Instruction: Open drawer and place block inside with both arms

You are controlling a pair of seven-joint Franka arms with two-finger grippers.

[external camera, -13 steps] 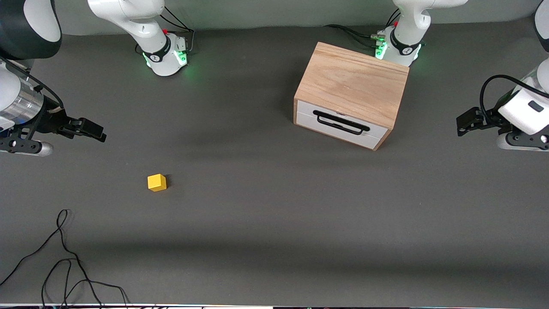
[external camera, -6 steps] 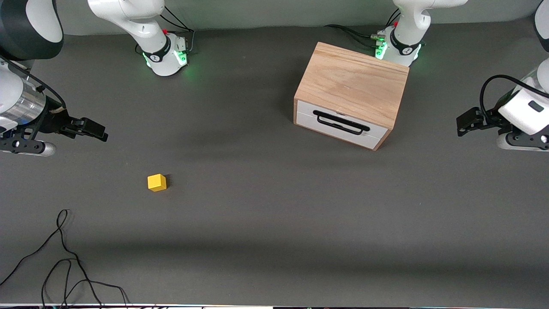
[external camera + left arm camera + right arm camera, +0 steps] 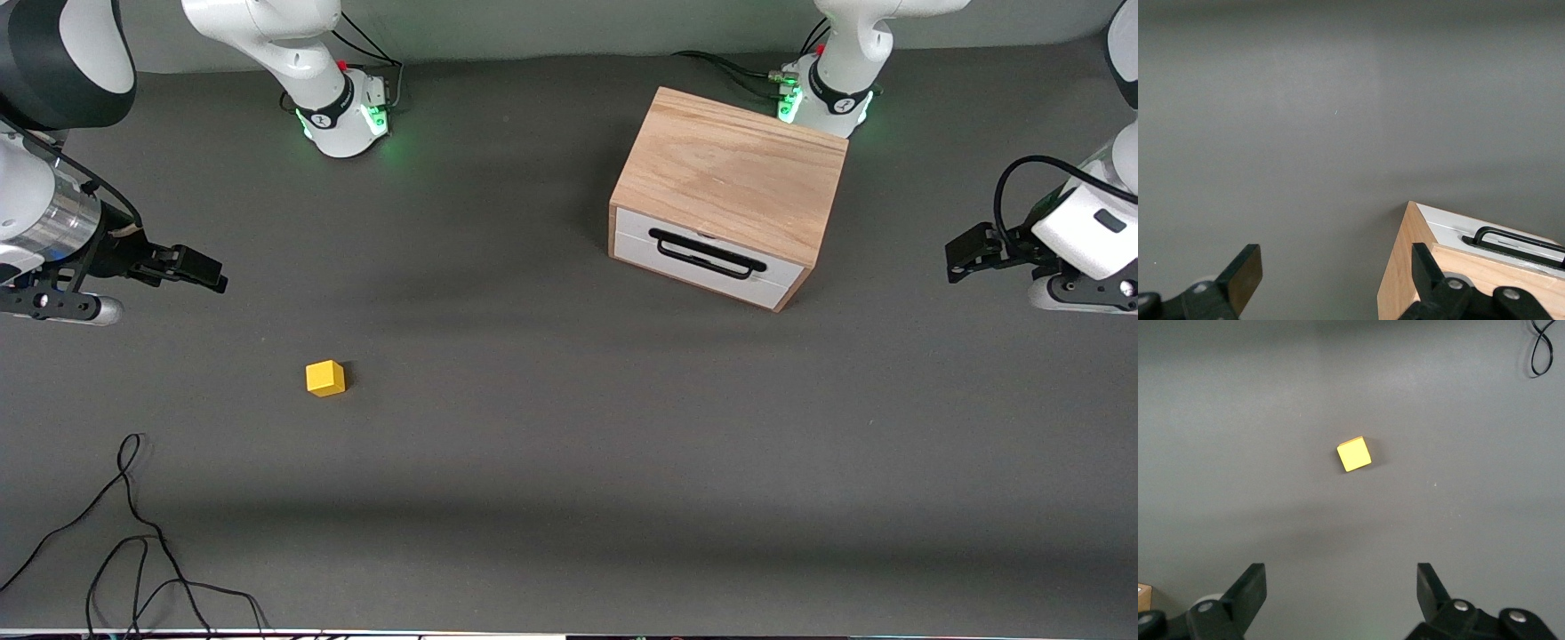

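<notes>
Sitting low-left of frame on the grey surface, small yellow cube block untouched; white-fronted drawer shut upper right; right tool and left tool both spread wide, empty.

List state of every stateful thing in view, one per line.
White-fronted drawer in light-wood box: shut.
Small yellow cube block: lying free on the table, untouched.
Left gripper: open, empty, above the box's edge.
Right gripper: open, empty, near the block.
</notes>
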